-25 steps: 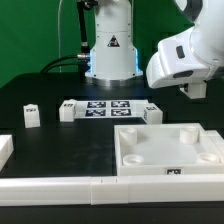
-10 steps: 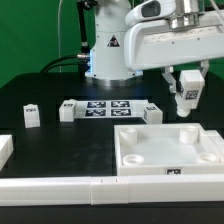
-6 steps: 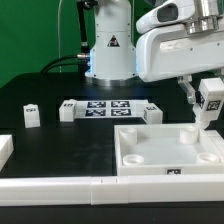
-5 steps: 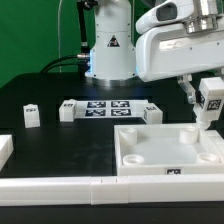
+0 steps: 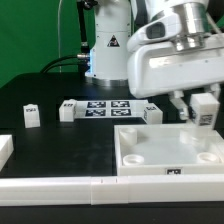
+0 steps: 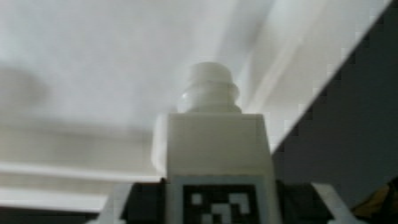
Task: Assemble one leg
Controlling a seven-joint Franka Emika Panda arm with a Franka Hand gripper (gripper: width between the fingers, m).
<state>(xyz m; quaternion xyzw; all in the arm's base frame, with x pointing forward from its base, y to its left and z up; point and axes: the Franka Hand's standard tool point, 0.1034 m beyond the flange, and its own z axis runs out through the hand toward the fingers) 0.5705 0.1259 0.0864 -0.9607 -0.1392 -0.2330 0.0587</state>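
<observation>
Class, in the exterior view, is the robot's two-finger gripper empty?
No, the gripper is shut on a small white plastic tagged leg block over the large white rimmed tray.

Robotics lab, green backdrop point(image 5: 28, 40), black table point(image 5: 60, 142), tagged marker board point(image 5: 105, 107), robot arm point(image 5: 175, 65).

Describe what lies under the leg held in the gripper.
Under the leg in the gripper lies the tray, its white floor near the raised rim. The leg itself covers the spot straight beneath its peg, so any socket there is hidden.
</observation>
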